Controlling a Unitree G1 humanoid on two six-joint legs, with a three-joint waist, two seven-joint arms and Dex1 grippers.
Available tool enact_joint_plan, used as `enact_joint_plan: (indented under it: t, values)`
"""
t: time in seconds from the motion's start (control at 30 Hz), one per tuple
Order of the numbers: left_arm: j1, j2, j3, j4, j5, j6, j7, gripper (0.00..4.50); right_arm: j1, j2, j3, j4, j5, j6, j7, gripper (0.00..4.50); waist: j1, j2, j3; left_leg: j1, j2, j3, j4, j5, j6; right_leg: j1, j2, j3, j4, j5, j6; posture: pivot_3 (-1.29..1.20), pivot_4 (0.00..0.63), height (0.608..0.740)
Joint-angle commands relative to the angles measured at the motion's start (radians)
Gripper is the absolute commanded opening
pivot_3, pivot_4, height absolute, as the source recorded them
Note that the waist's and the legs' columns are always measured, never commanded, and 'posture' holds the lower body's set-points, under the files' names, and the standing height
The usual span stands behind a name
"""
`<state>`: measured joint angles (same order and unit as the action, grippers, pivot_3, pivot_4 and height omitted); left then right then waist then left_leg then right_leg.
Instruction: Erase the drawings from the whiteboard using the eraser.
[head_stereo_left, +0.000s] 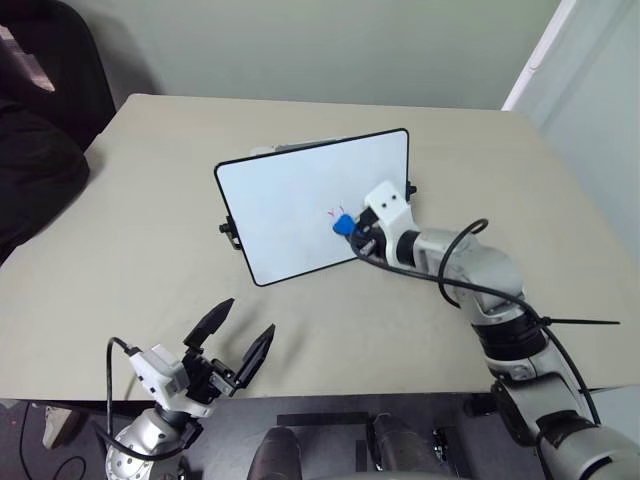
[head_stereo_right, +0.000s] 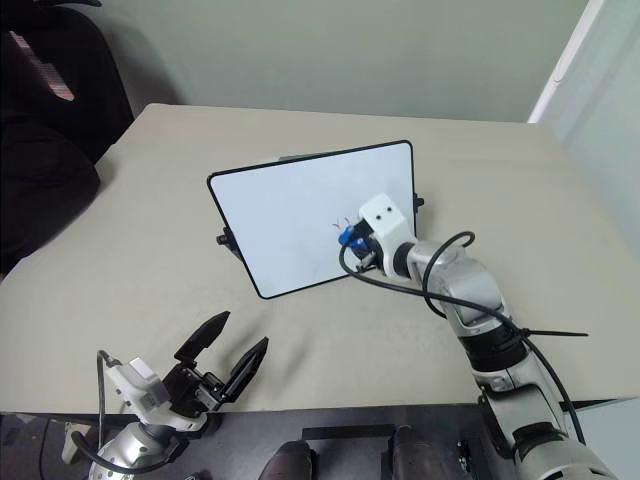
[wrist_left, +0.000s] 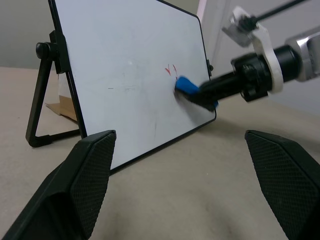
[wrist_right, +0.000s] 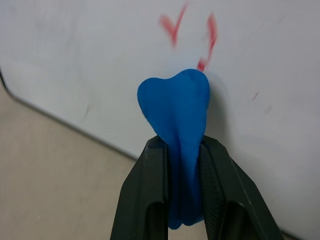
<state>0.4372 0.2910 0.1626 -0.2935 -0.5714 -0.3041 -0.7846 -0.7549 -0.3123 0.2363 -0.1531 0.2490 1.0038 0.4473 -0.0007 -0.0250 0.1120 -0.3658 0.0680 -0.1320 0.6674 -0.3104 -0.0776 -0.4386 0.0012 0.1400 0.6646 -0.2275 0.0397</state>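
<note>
The drawings (wrist_right: 187, 35), a few thin red strokes, sit on the right part of the whiteboard (head_stereo_left: 290, 205), which stands propped upright on the table (head_stereo_left: 120, 300), tilted back a little on its stand. Just below them is the eraser (wrist_right: 176, 112), a soft blue piece pinched between the fingers of the right gripper (head_stereo_left: 352, 232), its tip against or very nearly against the white surface. The wiping step looks to be in hand, with the marks not yet cleared. Next the eraser needs to be pressed up across the red strokes (firmly enough to rub, gently enough not to tip the board). The left gripper (head_stereo_left: 232, 345) hovers at the near left edge, fingers apart and empty.
</note>
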Motion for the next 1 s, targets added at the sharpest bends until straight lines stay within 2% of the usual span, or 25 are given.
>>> enact_joint_plan:
  t: [0.03, 0.23, 0.47, 0.87, 1.0]
  values:
    - [-0.002, -0.004, 0.015, -0.006, -0.015, -0.005, -0.004, 4.5, -0.06, 0.01, -0.065, 0.004, -0.016, -0.043, -0.034, 0.6, 0.0, 0.0, 0.0, 0.0, 0.0, 0.0, 0.0, 0.0, 0.0, 0.0, 0.0, 0.0, 0.0, 0.0, 0.0, 0.0, 0.15, 0.74]
    - [-0.005, -0.002, 0.019, -0.001, -0.02, -0.005, -0.003, 4.5, -0.037, 0.008, -0.048, 0.001, -0.023, -0.048, -0.033, 0.6, 0.0, 0.0, 0.0, 0.0, 0.0, 0.0, 0.0, 0.0, 0.0, 0.0, 0.0, 0.0, 0.0, 0.0, 0.0, 0.0, 0.15, 0.74]
    - [-0.006, -0.001, 0.024, -0.001, -0.025, -0.002, -0.007, 4.5, 0.07, -0.038, 0.065, -0.065, -0.024, -0.004, 0.022, 0.6, 0.002, -0.001, 0.0, 0.0, 0.0, 0.0, 0.0, 0.0, -0.001, 0.001, 0.0, 0.0, 0.0, 0.0, 0.0, 0.0, 0.15, 0.74]
    - [-0.004, -0.005, 0.016, -0.007, -0.018, -0.003, -0.008, 4.5, -0.111, 0.028, -0.01, 0.022, -0.044, -0.053, -0.033, 0.6, 0.0, 0.0, 0.0, 0.0, 0.0, 0.0, -0.001, 0.0, -0.001, 0.0, 0.0, 0.0, 0.0, 0.0, 0.0, 0.0, 0.15, 0.74]
    - [-0.006, -0.005, 0.019, -0.006, -0.018, -0.002, -0.004, 4.5, -0.098, 0.018, 0.011, 0.036, -0.071, -0.069, -0.043, 0.6, 0.0, 0.0, 0.0, 0.0, 0.0, -0.001, -0.001, 0.0, -0.001, -0.001, 0.0, 0.0, 0.0, 0.0, 0.0, 0.0, 0.15, 0.74]
